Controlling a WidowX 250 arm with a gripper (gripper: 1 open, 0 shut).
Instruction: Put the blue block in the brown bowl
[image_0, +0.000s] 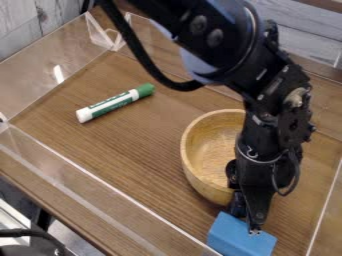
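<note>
The blue block (239, 239) lies on the wooden table at the front right, just in front of the brown bowl (214, 152). My gripper (253, 218) points straight down from the black arm, and its fingertips are closed in on the block's far upper edge. The block still rests on the table. The bowl stands upright with nothing in it, and the arm passes along its right rim, hiding part of that side.
A green-and-white marker pen (114, 102) lies on the table to the left. Clear acrylic walls (54, 72) fence in the table (120, 150). The front wall runs close to the block.
</note>
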